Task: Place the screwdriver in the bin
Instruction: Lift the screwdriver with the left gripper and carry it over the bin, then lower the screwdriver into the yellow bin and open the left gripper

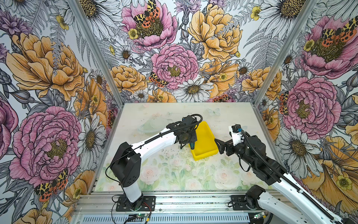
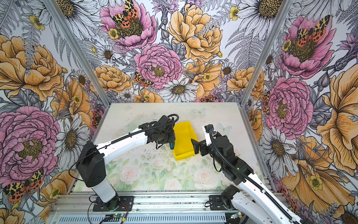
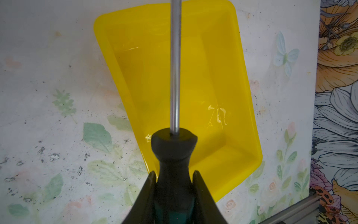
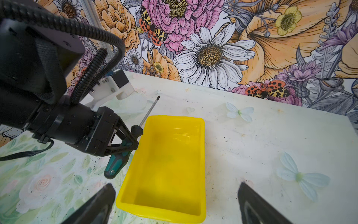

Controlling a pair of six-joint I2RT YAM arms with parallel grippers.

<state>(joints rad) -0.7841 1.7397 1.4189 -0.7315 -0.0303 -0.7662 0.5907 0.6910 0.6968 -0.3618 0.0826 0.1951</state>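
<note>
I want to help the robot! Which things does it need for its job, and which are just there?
For the job:
screwdriver, gripped by the left gripper
yellow bin

Just there:
right gripper, open and holding nothing
flowery table
flowery walls

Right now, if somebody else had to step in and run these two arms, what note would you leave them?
Left pincer: shut on the screwdriver handle.
Right pincer: open, holding nothing, close by the bin.
Screwdriver: held along the bin's long rim, not inside it. The bin is empty.
Done: the pickup.
Left: move the screwdriver over the bin's middle, lower it, let go.
</note>
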